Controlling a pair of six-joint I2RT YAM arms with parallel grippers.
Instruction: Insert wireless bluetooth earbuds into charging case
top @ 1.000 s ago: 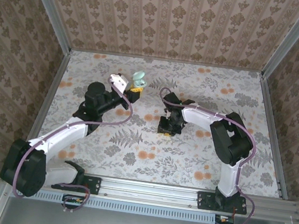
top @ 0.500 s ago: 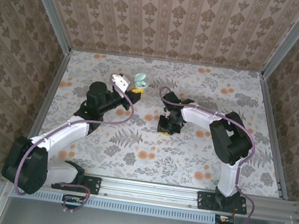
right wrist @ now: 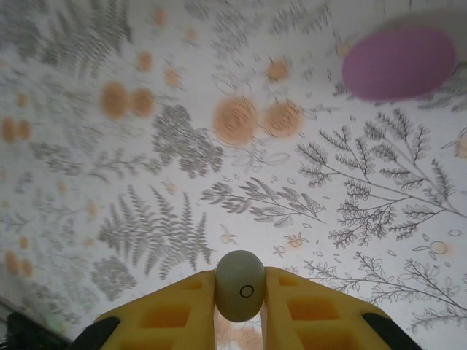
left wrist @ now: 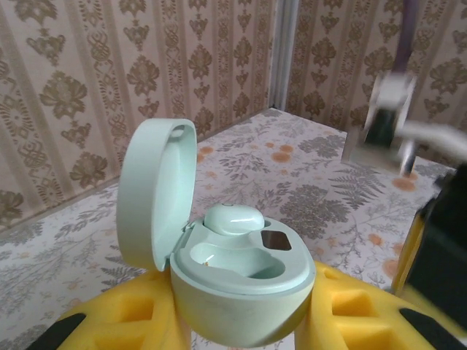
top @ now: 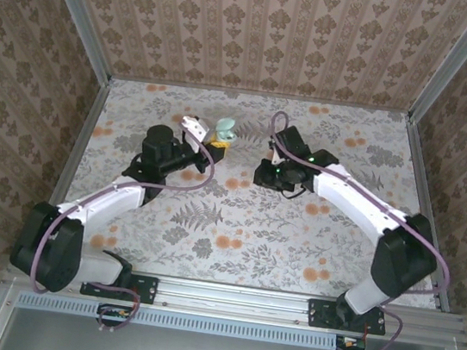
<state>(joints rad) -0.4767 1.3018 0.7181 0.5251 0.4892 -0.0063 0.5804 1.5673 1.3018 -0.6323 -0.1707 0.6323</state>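
My left gripper (left wrist: 242, 324) is shut on the base of the mint charging case (left wrist: 241, 292), its yellow fingers (left wrist: 117, 321) on either side. The lid (left wrist: 153, 193) stands open to the left. One pale mint earbud (left wrist: 233, 217) sits in the far slot, and the near slot (left wrist: 233, 261) is empty. In the top view the case (top: 224, 127) is held up at the back centre-left. My right gripper (right wrist: 239, 295) is shut on the other whitish-mint earbud (right wrist: 238, 284), held clear above the table. In the top view the right gripper (top: 262, 174) is a little right of the case.
A blurred pink oval case (right wrist: 398, 62) lies on the floral table (top: 311, 238) ahead of the right gripper. Blurred parts of the right arm (left wrist: 394, 117) show close to the held case. Patterned walls and metal rails (top: 76, 149) enclose the table.
The right gripper has closed on the earbud and lifted off the table, swinging back and toward the case. The left gripper with the case has shifted slightly right.
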